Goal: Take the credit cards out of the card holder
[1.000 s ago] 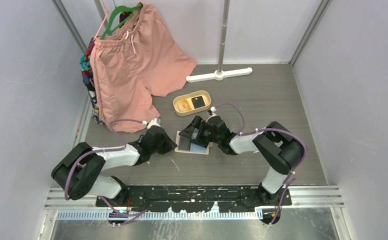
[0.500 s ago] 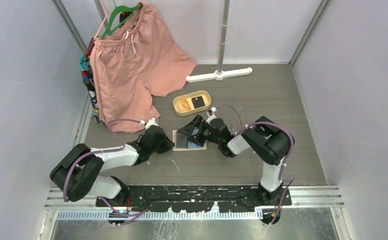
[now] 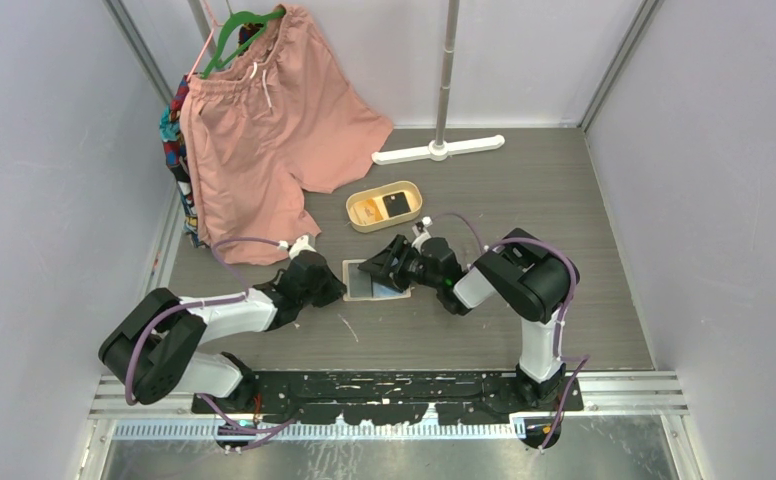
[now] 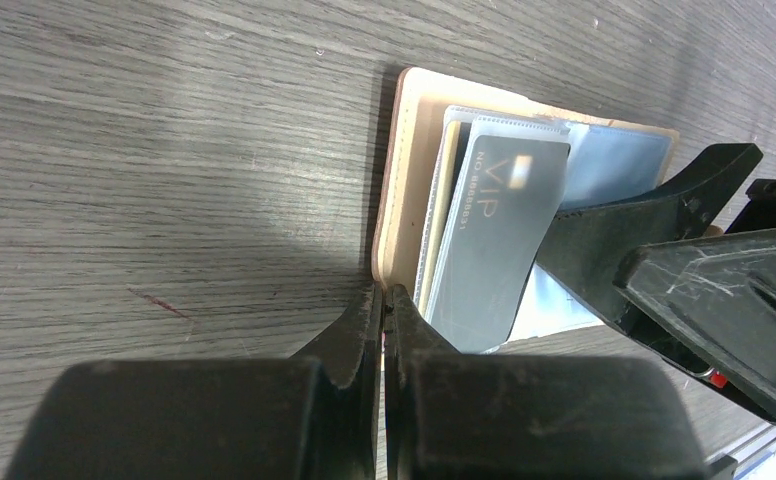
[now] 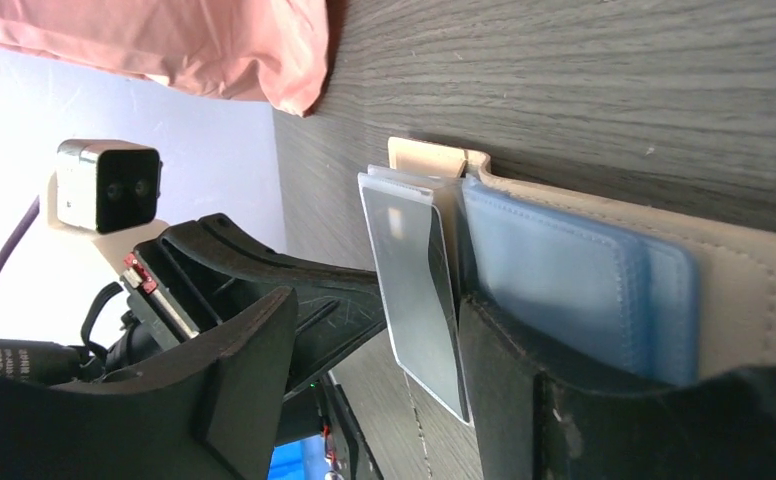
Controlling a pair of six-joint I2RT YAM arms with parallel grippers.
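Note:
The beige card holder [image 3: 362,281] lies open on the floor between both grippers, its blue pockets [image 5: 564,270] showing. A grey card marked VIP [image 4: 494,240] sticks up inside its clear sleeve, tilted; it also shows in the right wrist view [image 5: 414,280]. My left gripper [image 4: 385,295] is shut on the card holder's beige edge [image 4: 404,180] at its near corner. My right gripper [image 5: 379,310] is open, one finger resting on the blue pocket, the other held apart, with the grey card between them against the resting finger.
A tan oval tray [image 3: 416,203] behind the card holder holds an orange card [image 3: 368,209] and a black card [image 3: 397,203]. Pink shorts [image 3: 264,120] hang at the back left on a green hanger. A white stand base [image 3: 439,150] lies at the back.
My right gripper has moved left over the card holder, and the holder with its raised flap has shifted slightly left and flatter. The left gripper has kept its grip.

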